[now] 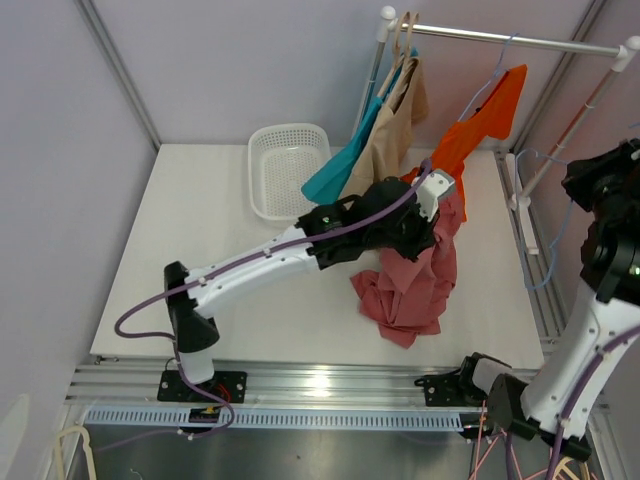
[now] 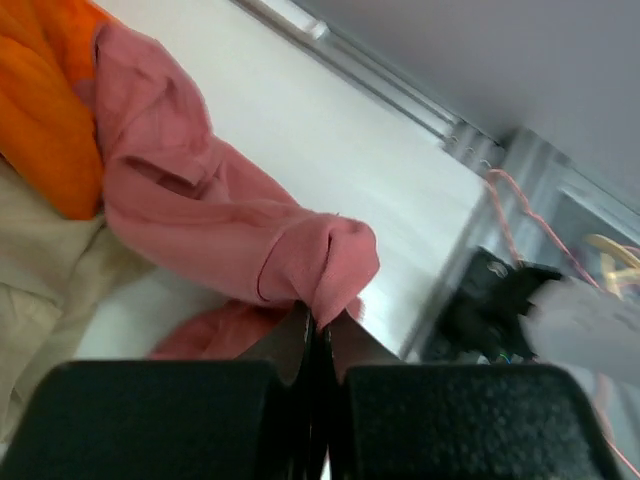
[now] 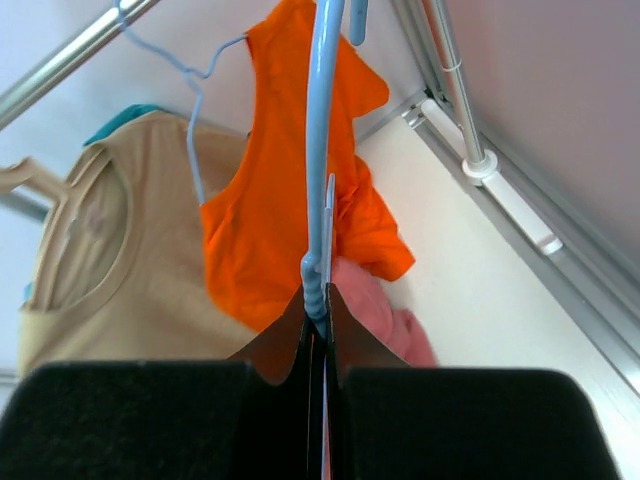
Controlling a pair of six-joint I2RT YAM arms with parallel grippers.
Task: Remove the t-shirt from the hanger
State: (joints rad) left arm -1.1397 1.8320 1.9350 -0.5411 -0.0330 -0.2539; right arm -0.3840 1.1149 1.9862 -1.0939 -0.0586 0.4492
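The pink t-shirt (image 1: 410, 285) hangs from my left gripper (image 1: 438, 205) in a crumpled bunch, its lower part resting on the white table (image 1: 200, 240). In the left wrist view my left gripper (image 2: 320, 322) is shut on a fold of the t-shirt (image 2: 200, 230). My right gripper (image 1: 585, 185) is at the right, beside the rack, shut on a bare light blue hanger (image 1: 566, 228). In the right wrist view the gripper (image 3: 322, 312) pinches the hanger (image 3: 322, 150) by its twisted neck, just under the hook. A bit of the t-shirt (image 3: 392, 328) shows below it.
An orange shirt (image 1: 480, 125) on a blue hanger, a beige shirt (image 1: 390, 130) and a teal one (image 1: 335, 170) hang from the metal rail (image 1: 510, 40) at the back. A white basket (image 1: 285, 165) stands at the back of the table. The rack's post and foot run along the right edge.
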